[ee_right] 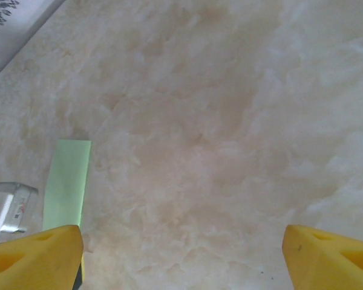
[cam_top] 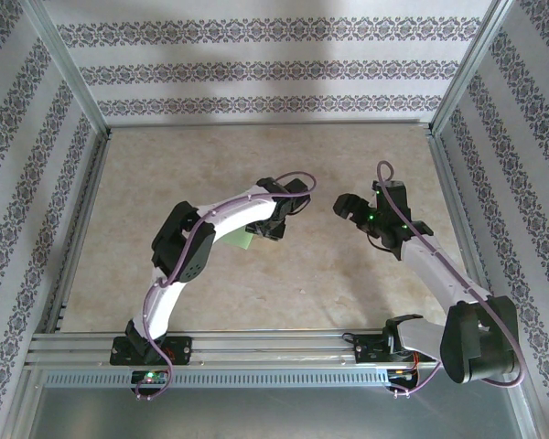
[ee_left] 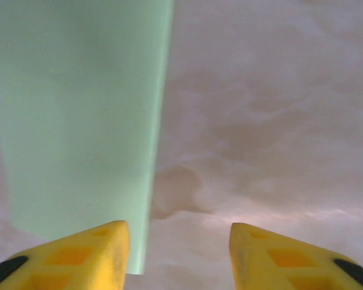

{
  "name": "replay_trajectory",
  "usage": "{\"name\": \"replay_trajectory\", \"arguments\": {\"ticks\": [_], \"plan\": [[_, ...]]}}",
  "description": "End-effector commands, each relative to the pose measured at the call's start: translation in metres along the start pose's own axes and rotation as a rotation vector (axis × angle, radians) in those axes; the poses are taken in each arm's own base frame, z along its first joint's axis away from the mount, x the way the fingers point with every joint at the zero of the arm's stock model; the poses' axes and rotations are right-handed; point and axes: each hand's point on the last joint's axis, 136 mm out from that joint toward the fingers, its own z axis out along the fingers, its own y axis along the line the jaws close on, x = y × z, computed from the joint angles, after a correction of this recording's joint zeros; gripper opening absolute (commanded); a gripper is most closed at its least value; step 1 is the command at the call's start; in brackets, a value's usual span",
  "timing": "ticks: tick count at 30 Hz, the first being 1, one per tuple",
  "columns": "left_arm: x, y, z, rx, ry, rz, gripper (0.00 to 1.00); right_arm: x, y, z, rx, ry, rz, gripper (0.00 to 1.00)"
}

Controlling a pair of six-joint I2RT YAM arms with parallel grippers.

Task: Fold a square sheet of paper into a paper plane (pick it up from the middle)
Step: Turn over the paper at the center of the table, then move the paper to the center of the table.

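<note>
Looking at the green paper [ee_left: 78,121]: thin, smooth, pale, long and narrow with straight edges. Lying flat on the table [ee_left: 278,121], a little left of the middle, partly under the left arm [cam_top: 210,224]. Below it, a cloudy beige top like stone. Right by it, the left gripper [ee_left: 178,232], hard yellow fingers [ee_left: 78,257] spread apart, pinching nothing, one finger covering a corner of the paper. Off to the right, the right gripper [ee_right: 183,235], spread wide too, holding nothing. Around it all, shiny metal rails [cam_top: 256,352] and flowery striped walls [cam_top: 256,73].

Soft even light, blurred wrist close-ups
</note>
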Motion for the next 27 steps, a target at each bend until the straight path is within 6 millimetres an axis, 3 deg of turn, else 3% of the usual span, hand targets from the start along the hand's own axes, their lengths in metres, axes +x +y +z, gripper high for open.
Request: {"name": "replay_trajectory", "arguments": {"ticks": [1,5,8,13,16,21,24,27], "plan": [[-0.022,-0.013,-0.045,0.279,-0.083,-0.091,0.54,-0.001,0.005,0.002,-0.032,0.01,0.03,0.83],[-0.032,0.016,-0.068,0.399,-0.161,-0.206,0.61,0.013,0.02,0.015,-0.045,0.075,-0.008,0.81],[-0.032,0.06,-0.069,0.415,-0.215,-0.34,0.67,0.034,0.042,0.032,-0.049,0.141,-0.06,0.78],[-0.009,0.142,-0.058,0.38,-0.282,-0.589,0.79,0.084,0.096,0.066,-0.084,0.268,-0.158,0.74],[0.006,0.176,-0.054,0.372,-0.331,-0.705,0.87,0.117,0.135,0.085,-0.131,0.34,-0.228,0.72],[0.027,0.197,-0.046,0.46,-0.336,-0.841,0.97,0.169,0.174,0.12,-0.17,0.459,-0.3,0.67],[0.033,0.197,-0.044,0.49,-0.327,-0.844,1.0,0.183,0.194,0.133,-0.196,0.489,-0.322,0.64],[0.036,0.199,-0.043,0.485,-0.325,-0.832,1.0,0.187,0.199,0.146,-0.18,0.486,-0.338,0.63]]}}
